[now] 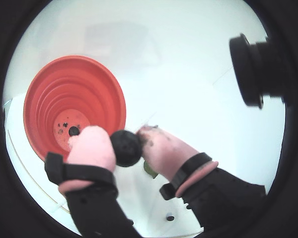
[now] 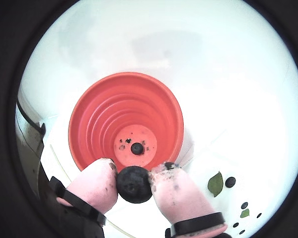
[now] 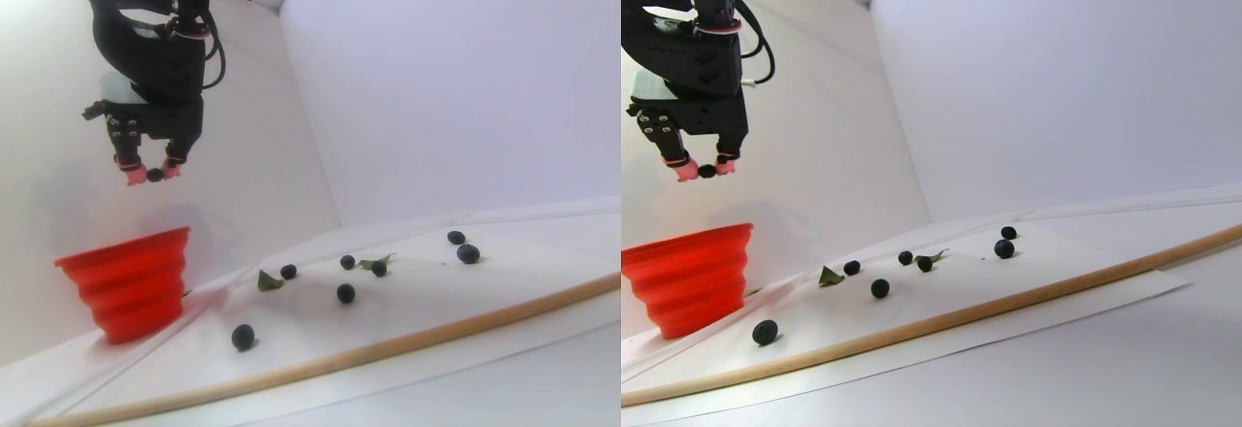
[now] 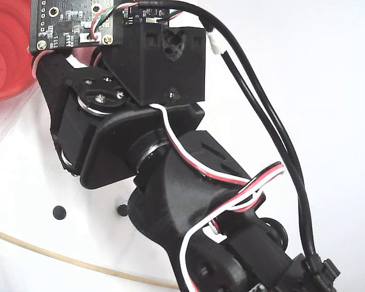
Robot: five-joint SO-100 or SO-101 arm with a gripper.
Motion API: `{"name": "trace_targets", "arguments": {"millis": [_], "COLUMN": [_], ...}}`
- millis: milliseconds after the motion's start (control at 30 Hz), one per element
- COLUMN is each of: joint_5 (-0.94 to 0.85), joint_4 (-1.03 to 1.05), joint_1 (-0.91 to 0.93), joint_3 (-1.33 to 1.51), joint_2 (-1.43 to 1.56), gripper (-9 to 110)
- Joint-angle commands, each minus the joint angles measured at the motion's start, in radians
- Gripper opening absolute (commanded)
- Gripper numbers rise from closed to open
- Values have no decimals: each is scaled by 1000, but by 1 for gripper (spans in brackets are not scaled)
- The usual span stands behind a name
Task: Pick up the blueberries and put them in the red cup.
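held blueberry (image 2: 134,184) pinched between the two pink fingertips (image 2: 92,186) of the gripper (image 1: 125,145), jaws closed on it; in both wrist views it sits at roughly 6 o'clock of the red cup (image 2: 89,129), above the near rim. one blueberry in the cup (image 2: 136,148) lies on the cup floor near centre, with dark specks around it that are too small to identify. in the stereo pair view the gripper hangs well above the cup (image 3: 131,286) with the berry a small dark dot between the tips. loose blueberries (image 3: 243,337) are spread over the white sheet (image 3: 408,301) to the 3 o'clock side of the cup, well apart from each other; about six are countable there, one partly tucked against a green leaf (image 3: 267,280). in a wrist view a leaf (image 2: 216,183) and several berries show at 4 o'clock, the smaller dots near the frame edge hard to tell from marks. a wooden rod (image 3: 388,347) runs along the sheet's near edge. in a wrist view a black lens housing (image 1: 253,69) sits at 2 o'clock, cut off by the dark fisheye border. the fixed view is mostly filled by the arm body (image 4: 158,152) and its wires; only a blurred sliver of the cup shows at 10 o'clock, gripper hidden there.
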Motion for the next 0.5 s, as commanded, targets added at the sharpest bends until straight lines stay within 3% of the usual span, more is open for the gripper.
{"name": "trace_targets", "arguments": {"millis": [0, 467], "joint_5": [5, 14], "joint_4": [0, -12], "joint_1": [-55, -97], "joint_3": [-120, -187], "joint_2": [8, -84], "gripper": [11, 11]}}
